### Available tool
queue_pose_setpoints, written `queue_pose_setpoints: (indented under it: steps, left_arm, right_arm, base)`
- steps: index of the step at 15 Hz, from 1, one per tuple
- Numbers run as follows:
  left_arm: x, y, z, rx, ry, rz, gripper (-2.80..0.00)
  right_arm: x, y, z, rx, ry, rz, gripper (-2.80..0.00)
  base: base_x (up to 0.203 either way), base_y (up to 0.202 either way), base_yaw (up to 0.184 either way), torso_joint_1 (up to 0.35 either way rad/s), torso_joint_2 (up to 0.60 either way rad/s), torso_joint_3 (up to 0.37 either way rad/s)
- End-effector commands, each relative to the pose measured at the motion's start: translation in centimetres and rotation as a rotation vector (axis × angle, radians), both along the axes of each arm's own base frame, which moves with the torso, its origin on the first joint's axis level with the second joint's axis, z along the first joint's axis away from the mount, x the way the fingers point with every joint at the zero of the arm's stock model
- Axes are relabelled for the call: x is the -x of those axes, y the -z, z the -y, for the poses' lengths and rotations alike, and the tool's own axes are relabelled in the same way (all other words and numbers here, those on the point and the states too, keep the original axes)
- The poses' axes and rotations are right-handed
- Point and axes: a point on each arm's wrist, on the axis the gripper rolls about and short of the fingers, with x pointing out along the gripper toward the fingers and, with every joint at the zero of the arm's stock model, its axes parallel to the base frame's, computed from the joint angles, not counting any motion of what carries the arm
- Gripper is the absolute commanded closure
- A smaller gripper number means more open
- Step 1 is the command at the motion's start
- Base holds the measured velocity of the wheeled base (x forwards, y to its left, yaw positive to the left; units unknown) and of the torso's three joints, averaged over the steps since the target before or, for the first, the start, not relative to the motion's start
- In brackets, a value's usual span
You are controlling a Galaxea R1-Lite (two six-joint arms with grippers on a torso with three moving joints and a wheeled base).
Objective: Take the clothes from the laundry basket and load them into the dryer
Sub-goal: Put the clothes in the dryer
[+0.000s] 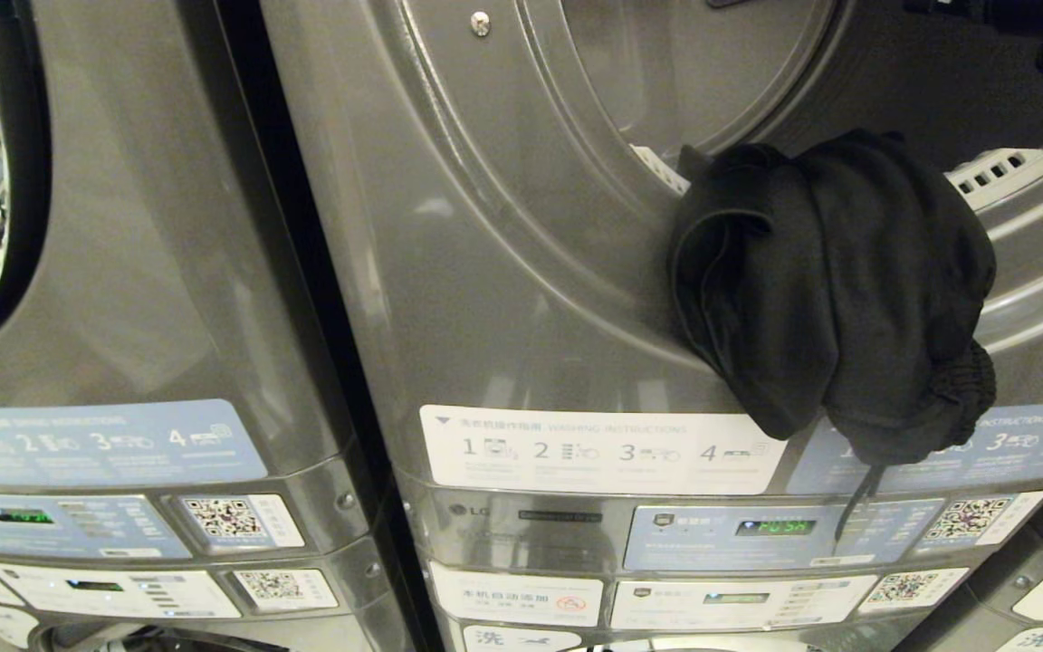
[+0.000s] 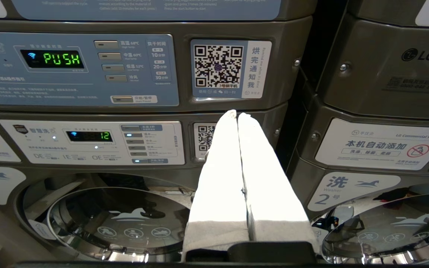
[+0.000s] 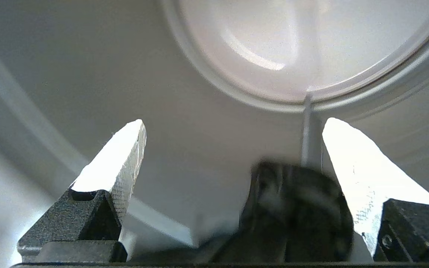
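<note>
While the black garment (image 1: 834, 290) is hanging over the lower lip of the dryer's (image 1: 521, 272) round opening, I'm looking at it from the head camera: most of the bundle is drooping down the grey front panel outside the drum, with a ribbed cuff at its low end and a thin drawstring dangling across the instruction sticker (image 1: 603, 450) toward the control panel (image 1: 775, 534) below.

My right tool (image 3: 233, 149) is sitting with its two white fingers (image 3: 123, 163) spread wide apart, nothing pinched between them. Just ahead of it I'm seeing the pale round back wall of the dryer drum, and down close to its base, beside the finger on one side, a blurred lump of black fabric is showing. I can't tell whether that cloth is touching the finger or only lying beside it.

My left tool (image 2: 238, 113) is parked low, its white fingers (image 2: 220, 178) pressed together along their whole length and holding nothing. Directly ahead of it the machine's display is reading PUSH (image 2: 61, 58), with a QR code sticker (image 2: 218, 67) just beyond its tips, and a glass washer door (image 2: 117, 219) is sitting beneath it.
</note>
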Motion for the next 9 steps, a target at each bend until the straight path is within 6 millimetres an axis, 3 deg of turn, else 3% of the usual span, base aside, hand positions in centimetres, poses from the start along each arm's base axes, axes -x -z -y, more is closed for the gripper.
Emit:
queue_pose_setpoints:
  steps: [1,5,7,9]
  left_arm:
    - [0.0,0.0,0.0,-0.001,0.000,0.001,0.00]
    - [0.0,0.0,0.0,-0.001,0.000,0.001,0.00]
    - [0.0,0.0,0.0,-0.001,0.000,0.001,0.00]
    - [0.0,0.0,0.0,-0.001,-0.001,0.001,0.00]
  right_arm:
    - [4.7,-0.1,1.7,0.018,-0.010,0.030,-2.80]
    - [13.1,4.5,5.6,0.106,-0.013,0.024,-2.80]
    - [15.4,7.8,6.7,0.150,-0.017,-0.012,-2.80]
    - [16.4,11.1,7.1,0.192,-0.033,-0.067,-2.80]
  base:
    - [0.000,0.000,0.000,0.000,0.00,0.000]
    - [0.000,0.000,0.000,0.000,0.00,0.000]
    - [0.000,0.000,0.000,0.000,0.00,0.000]
    - [0.000,0.000,0.000,0.000,0.00,0.000]
